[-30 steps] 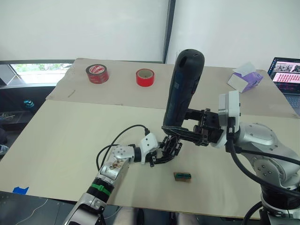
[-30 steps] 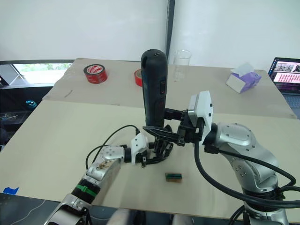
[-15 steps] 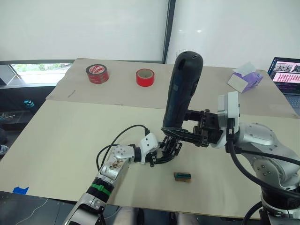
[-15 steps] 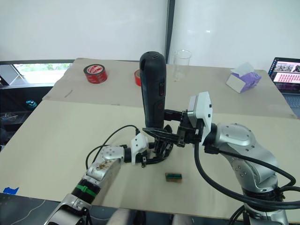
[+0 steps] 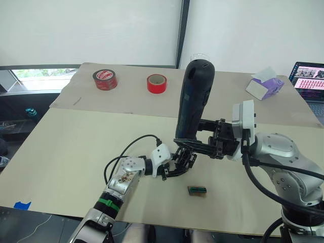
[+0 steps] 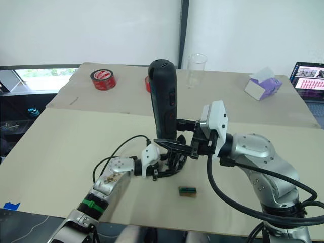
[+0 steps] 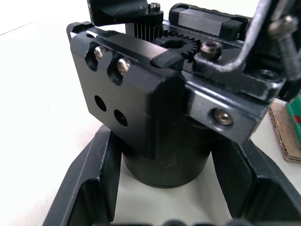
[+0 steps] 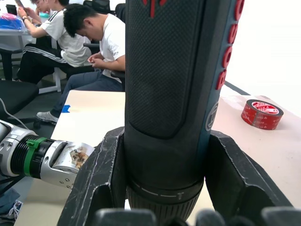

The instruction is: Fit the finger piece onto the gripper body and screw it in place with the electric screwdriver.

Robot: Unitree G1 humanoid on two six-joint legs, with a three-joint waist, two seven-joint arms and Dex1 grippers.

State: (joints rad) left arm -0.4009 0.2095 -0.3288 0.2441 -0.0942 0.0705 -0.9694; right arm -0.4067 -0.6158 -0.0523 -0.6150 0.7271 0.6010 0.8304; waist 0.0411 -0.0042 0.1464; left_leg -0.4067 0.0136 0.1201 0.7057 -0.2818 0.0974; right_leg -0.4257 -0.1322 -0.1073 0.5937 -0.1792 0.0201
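Gripping electric screwdriver [image 5: 194,101] upright, right end effector [image 5: 195,143]; left end effector [image 5: 178,163] clamps gripper body [image 7: 160,89].

We are seeing the electric screwdriver [image 8: 174,94] showing dark navy-black, with a fine dotted grip texture and red raised marks along one edge. The gripper body [image 7: 160,94] is looking black, dotted with silver screw heads. A small block [image 5: 197,190] is showing green on top and brown at its side. Two tape rolls are sitting on the beige table [image 5: 76,147]: a red roll [image 5: 157,83], and a darker red roll with white print [image 5: 105,79]. A tissue box [image 5: 265,86] is showing purple and white. Both wrists are appearing white above black fingers [image 8: 99,188].
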